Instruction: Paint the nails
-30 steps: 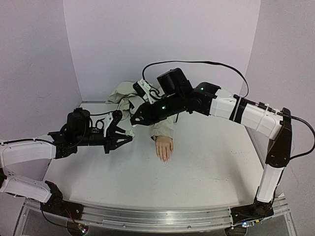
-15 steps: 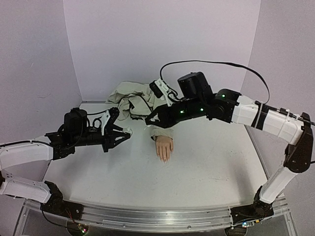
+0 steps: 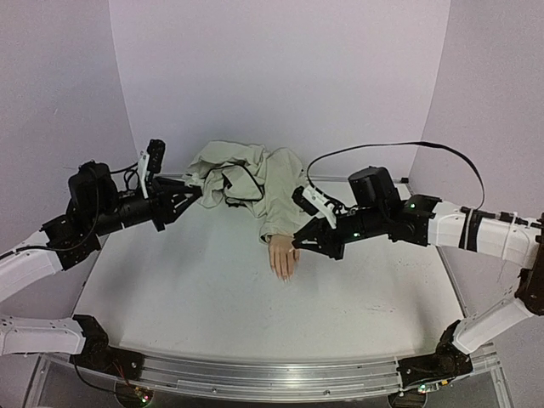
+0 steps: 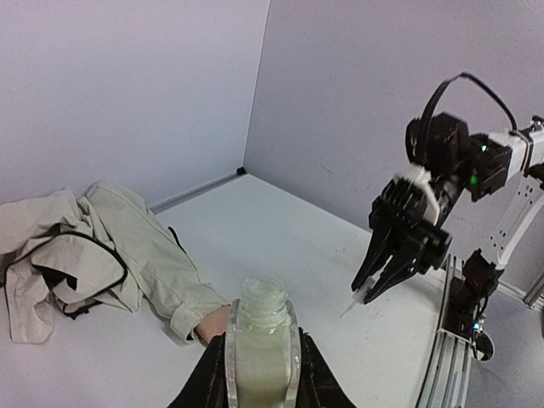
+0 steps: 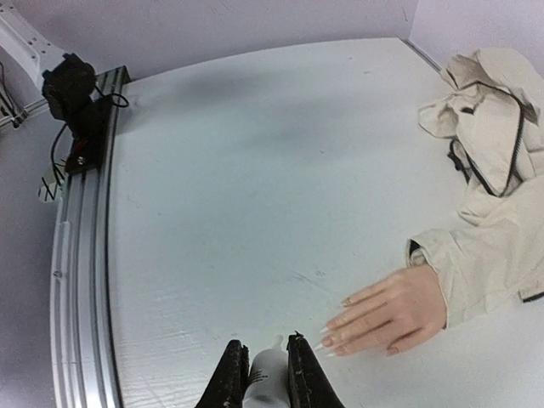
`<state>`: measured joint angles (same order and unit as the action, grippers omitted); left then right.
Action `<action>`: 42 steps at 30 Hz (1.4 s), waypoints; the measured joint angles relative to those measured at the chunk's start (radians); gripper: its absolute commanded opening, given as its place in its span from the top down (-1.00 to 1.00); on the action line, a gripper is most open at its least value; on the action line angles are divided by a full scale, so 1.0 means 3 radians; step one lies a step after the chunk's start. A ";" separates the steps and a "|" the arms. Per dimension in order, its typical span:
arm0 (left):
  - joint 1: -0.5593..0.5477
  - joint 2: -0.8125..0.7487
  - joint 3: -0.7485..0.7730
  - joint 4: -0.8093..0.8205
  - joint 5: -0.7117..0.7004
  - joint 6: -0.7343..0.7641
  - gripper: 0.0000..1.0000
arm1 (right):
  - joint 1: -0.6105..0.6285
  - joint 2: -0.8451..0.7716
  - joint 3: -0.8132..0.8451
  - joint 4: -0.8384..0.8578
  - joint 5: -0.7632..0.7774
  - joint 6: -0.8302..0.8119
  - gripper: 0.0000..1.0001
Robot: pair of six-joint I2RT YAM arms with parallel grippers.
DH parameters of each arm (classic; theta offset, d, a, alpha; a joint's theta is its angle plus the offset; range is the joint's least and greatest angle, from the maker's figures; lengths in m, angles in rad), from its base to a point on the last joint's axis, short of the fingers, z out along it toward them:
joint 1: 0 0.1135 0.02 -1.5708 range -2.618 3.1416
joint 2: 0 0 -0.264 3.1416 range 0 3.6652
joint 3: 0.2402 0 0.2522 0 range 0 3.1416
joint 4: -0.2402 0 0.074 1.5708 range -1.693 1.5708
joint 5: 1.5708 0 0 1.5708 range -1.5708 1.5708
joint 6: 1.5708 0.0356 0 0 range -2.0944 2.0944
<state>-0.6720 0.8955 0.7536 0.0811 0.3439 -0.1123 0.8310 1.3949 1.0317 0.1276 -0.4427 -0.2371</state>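
Note:
The pale mannequin hand [image 3: 283,255] lies palm down mid-table, its beige sleeve [image 3: 280,217] running back. Its nails [image 5: 326,341] are long, pointed and pale. My right gripper [image 3: 299,246] is just right of the hand, low over the table, shut on a white brush cap [image 5: 267,374]. The brush tip points at the table a little short of the fingertips. My left gripper [image 3: 183,197] is up at the back left, shut on a small uncapped bottle [image 4: 261,336] of pale liquid, held upright. The right gripper [image 4: 399,255] also shows in the left wrist view.
The sleeve belongs to a crumpled beige jacket [image 3: 234,170] with a black cord, heaped at the back wall. Purple walls close the back and sides. A metal rail [image 3: 255,378] runs along the near edge.
My right gripper has moved away from the bottle, right and down, to beside the mannequin hand, carrying the brush cap. My left gripper has pulled back to the left and risen with the bottle.

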 measured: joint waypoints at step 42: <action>0.0932 0.0294 0.0407 -0.0179 0.0300 0.0618 1.00 | -0.0303 0.1517 0.0168 0.0235 -0.0149 -0.0445 1.00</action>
<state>-0.3923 0.9836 0.8757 0.0273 0.4339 0.0731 0.7403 1.8500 1.0821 0.1982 -0.4873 -0.3706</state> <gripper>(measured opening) 0.210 0.152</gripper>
